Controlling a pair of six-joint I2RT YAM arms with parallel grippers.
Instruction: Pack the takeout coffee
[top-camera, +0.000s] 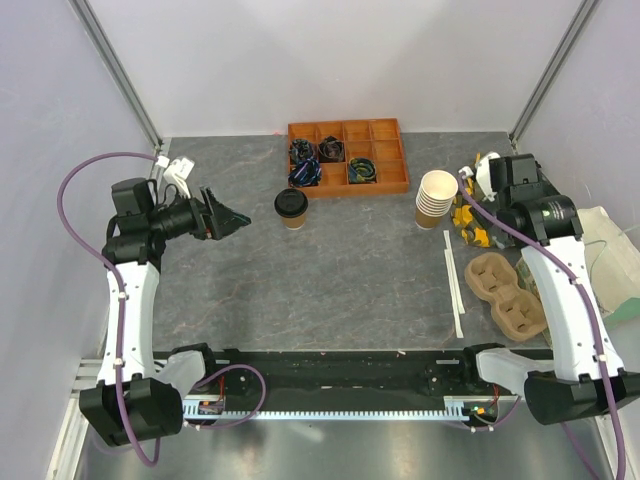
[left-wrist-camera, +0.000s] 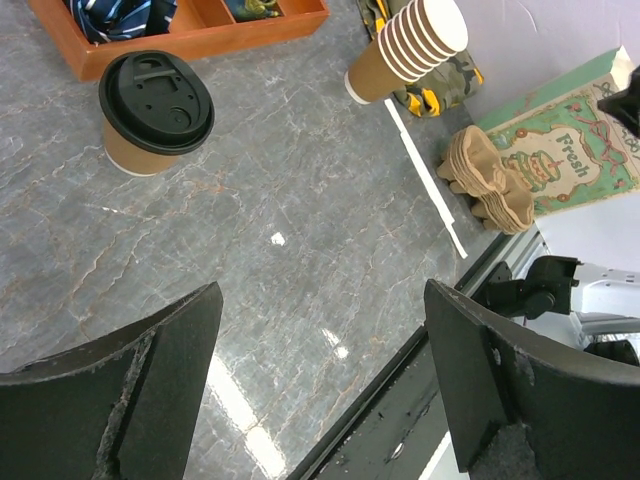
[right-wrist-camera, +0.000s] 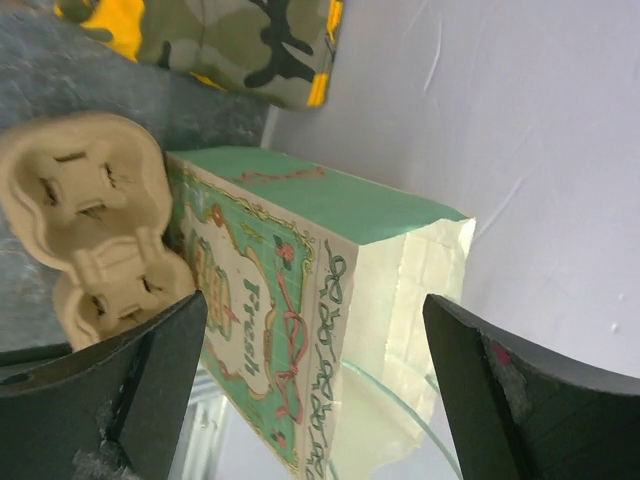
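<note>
Left gripper (top-camera: 228, 218) (left-wrist-camera: 322, 292): jaws wide apart, nothing between them. It hangs above the table's left side, pointing right.

Right gripper (right-wrist-camera: 315, 302): jaws wide apart, holding nothing. In the top view its fingers are tucked behind the wrist and hard to make out.

Coffee cup (top-camera: 291, 208) (left-wrist-camera: 155, 110): upright on the table with its black lid on. It stands near the left gripper, not touching it, just in front of the orange tray (top-camera: 398, 186).

Hidden or unclear:
- The tray's left compartments hold dark tangled items; I cannot tell what they are.
- The green paper bag (right-wrist-camera: 300, 290) (left-wrist-camera: 570, 150) is printed "Fresh". It is cut off at the right edge of the top view, and its inside is not visible.
- A camouflage-patterned thing (right-wrist-camera: 250, 40) is partly behind the right arm and cropped in the wrist view; its kind is unclear.

Other items:
- A stack of lidless cups (top-camera: 437, 198) (left-wrist-camera: 410, 45) stands at right, well apart from the coffee cup.
- A pulp cup carrier (top-camera: 507, 292) (right-wrist-camera: 95, 220) lies beside the bag at the right edge.
- Two thin white strips lie flat between the stack and the carrier.

Surface and room:
- The table (top-camera: 350, 290) is grey with a stone pattern and glare patches near the front edge.
- Plain white walls (top-camera: 330, 60) enclose it, with metal posts at the back corners.
</note>
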